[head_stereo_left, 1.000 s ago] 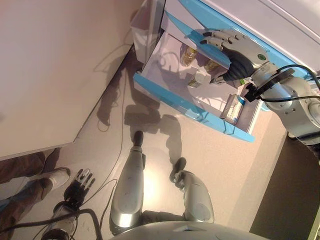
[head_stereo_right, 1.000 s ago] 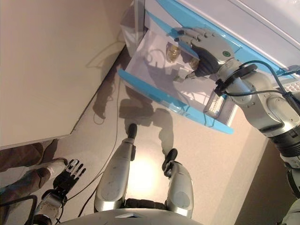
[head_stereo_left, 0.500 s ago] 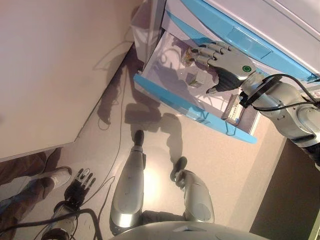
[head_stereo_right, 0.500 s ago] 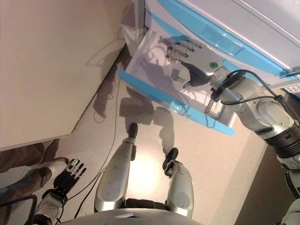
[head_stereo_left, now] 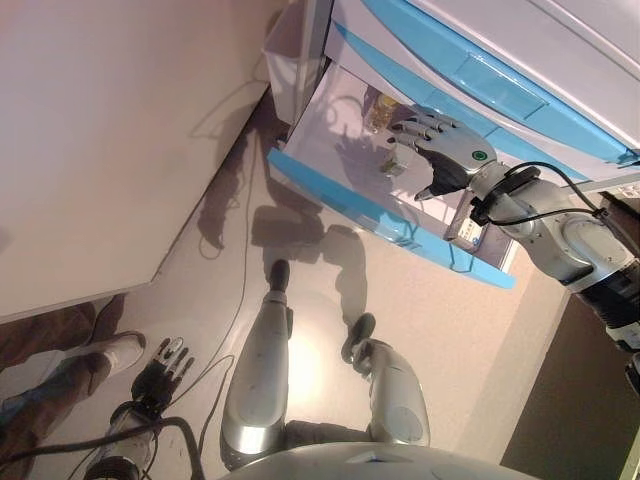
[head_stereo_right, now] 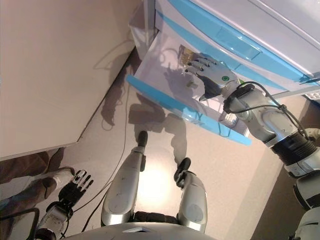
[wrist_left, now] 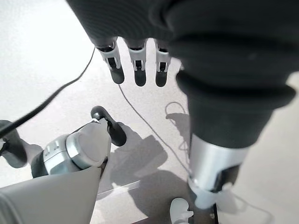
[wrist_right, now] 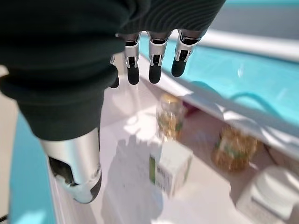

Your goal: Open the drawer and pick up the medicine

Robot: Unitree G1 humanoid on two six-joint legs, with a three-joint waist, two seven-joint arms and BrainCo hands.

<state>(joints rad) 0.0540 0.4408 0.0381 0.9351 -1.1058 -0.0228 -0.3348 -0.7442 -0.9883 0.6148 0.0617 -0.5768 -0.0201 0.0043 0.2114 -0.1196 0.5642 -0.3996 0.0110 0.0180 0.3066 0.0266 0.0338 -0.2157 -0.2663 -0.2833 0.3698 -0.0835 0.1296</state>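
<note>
Hovering right robot hand (wrist_right: 70, 93) | medicine box (wrist_right: 171, 167) beneath fingers, untouched

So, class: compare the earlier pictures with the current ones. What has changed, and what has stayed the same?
The right hand has come down from in front of the upper drawer to hover, open, over the open drawer. Nothing was grasped. The small white box and amber bottles stay put; the left hand stays hanging low.

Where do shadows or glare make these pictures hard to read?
Left eye view: the right robot hand casts a finger shadow on the open drawer floor. Right wrist view: the two amber bottles and small white box look blurred. Left wrist view: left robot hand idle over sunlit floor.
</note>
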